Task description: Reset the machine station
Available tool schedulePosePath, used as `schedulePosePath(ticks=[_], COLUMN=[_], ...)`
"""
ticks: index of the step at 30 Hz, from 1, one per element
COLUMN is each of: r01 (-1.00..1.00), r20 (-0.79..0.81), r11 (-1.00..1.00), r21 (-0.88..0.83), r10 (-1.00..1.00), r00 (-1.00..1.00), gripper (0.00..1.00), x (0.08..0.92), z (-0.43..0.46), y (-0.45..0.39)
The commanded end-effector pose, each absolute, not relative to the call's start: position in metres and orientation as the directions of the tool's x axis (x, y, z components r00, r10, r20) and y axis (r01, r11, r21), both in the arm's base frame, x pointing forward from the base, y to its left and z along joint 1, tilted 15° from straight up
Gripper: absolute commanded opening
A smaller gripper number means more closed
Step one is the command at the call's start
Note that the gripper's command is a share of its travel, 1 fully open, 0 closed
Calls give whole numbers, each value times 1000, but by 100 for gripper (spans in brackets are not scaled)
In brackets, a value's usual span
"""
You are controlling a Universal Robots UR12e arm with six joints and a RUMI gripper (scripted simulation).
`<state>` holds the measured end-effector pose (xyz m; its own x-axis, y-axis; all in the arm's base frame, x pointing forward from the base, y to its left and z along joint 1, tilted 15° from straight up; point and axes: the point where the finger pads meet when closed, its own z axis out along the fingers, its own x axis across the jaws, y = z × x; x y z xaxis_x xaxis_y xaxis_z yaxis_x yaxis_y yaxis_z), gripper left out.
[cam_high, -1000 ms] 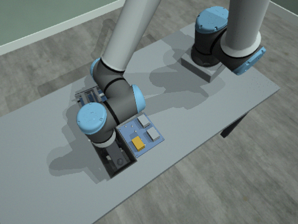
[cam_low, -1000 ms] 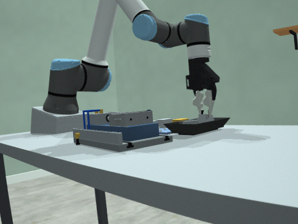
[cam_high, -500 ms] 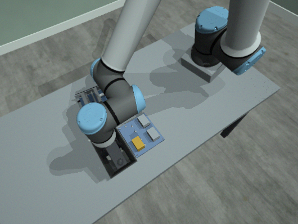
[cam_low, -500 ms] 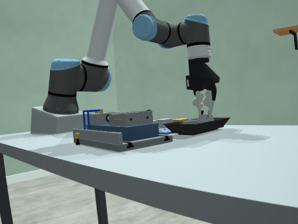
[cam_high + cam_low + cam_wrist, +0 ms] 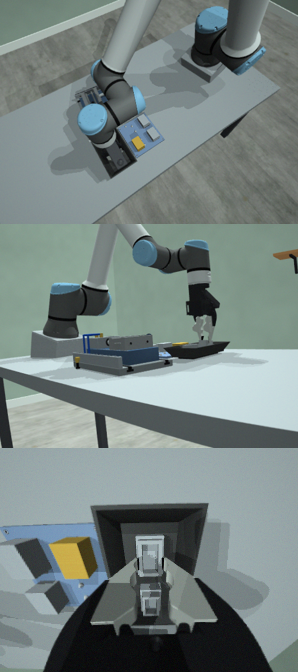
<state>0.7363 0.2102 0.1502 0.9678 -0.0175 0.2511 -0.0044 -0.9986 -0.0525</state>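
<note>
My gripper [image 5: 204,337] reaches down into the black outfeed tray [image 5: 197,349] and is shut on a finished part [image 5: 150,554], a gray block with a pocket facing up. The part sits low inside the tray [image 5: 150,543]; I cannot tell whether it touches the tray floor. In the top view the arm's wrist hides the fingers, and a gray part shows in the tray. The blue infeed plate [image 5: 140,132] beside the tray carries two gray blanks [image 5: 143,121] [image 5: 153,133] and one yellow brass blank [image 5: 138,143]. The vise [image 5: 123,350] stands to the left.
The arm's elbow and wrist hang over the vise [image 5: 90,97] and hide most of it from above. The arm's base stands on a gray block [image 5: 202,66] at the far end of the table. The infeed plate's pins [image 5: 130,128] stand near the blanks.
</note>
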Motion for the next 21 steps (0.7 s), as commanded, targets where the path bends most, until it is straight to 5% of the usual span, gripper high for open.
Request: schedulePosePath(ticks=[1, 21], r01=[-4, -4], r20=[253, 253], r11=[-999, -999], r21=[-53, -53], r10=[-17, -17], r00=[967, 967], gripper=[0, 0], x=[737, 738], z=[149, 145], y=[210, 211])
